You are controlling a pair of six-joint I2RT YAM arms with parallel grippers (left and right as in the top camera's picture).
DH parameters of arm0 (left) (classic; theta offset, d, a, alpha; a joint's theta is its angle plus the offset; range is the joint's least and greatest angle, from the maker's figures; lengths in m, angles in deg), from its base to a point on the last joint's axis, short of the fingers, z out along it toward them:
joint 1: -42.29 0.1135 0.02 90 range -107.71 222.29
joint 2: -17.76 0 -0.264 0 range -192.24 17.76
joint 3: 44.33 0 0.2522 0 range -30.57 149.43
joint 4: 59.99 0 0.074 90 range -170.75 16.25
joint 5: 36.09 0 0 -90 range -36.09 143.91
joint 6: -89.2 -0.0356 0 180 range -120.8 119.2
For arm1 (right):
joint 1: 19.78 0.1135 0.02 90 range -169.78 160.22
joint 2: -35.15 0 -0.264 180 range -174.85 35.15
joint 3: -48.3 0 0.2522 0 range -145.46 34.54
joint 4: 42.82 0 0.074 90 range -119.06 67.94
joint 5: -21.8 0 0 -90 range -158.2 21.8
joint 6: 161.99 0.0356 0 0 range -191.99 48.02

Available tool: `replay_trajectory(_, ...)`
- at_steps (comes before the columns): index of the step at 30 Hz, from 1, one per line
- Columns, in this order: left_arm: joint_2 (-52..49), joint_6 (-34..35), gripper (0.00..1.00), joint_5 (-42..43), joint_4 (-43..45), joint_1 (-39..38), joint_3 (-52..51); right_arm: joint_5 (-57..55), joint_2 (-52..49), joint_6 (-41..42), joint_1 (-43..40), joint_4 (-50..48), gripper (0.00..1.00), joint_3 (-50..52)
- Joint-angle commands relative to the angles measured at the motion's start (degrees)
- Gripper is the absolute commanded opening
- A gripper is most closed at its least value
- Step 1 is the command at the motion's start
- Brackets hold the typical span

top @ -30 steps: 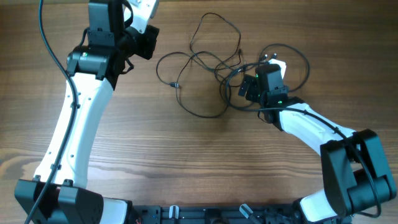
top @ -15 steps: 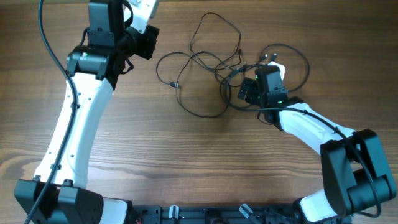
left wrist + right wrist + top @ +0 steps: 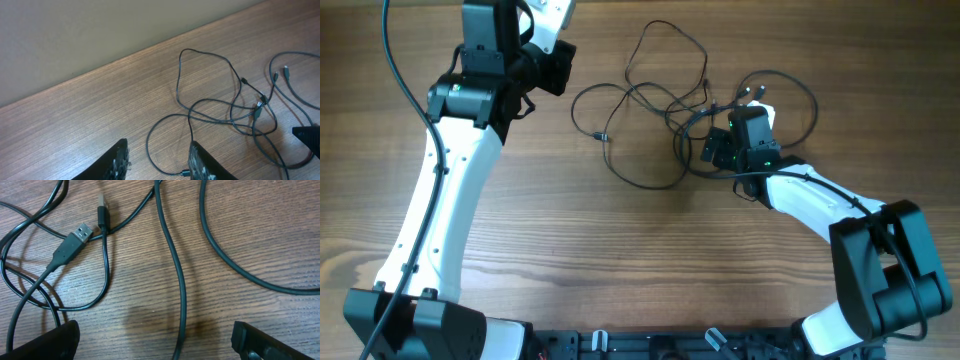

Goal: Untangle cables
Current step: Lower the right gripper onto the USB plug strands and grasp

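The cables [image 3: 650,100] are thin black cords lying in a loose tangle of loops across the far middle of the table. My right gripper [image 3: 713,148] hovers low over the tangle's right part. It is open wide, and one strand [image 3: 180,305] runs on the wood between its fingers [image 3: 45,342]. A USB plug [image 3: 80,232] and a smaller plug [image 3: 101,210] lie just ahead. My left gripper [image 3: 558,68] hangs at the upper left, beside the tangle's left loop [image 3: 152,145]. It is open with nothing in it [image 3: 157,162].
The wooden table [image 3: 620,260] carries only the cords. A pale wall [image 3: 100,35] rises right behind its far edge. The right arm's white link [image 3: 810,195] lies across the right side of the table.
My right gripper has sunk a little over the tangle. The left arm and the cords have not moved.
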Motion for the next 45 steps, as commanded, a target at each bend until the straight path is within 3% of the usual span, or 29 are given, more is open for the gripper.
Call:
replay_trajectory(1,1.6,0.5,0.40,0.1,0.2,0.0,-0.3,0.5,-1.2,-1.0,0.1,-0.9,0.99,-0.2)
replay_trajectory(16,1.6,0.5,0.40,0.1,0.2,0.0,-0.3,0.6,-4.2,-3.9,-0.8,-7.4,1.00,-0.2)
replay_trajectory(45,1.6,0.5,0.40,0.1,0.2,0.0,-0.3,3.0,-7.0,-5.3,-3.3,-7.4,0.99,-0.2)
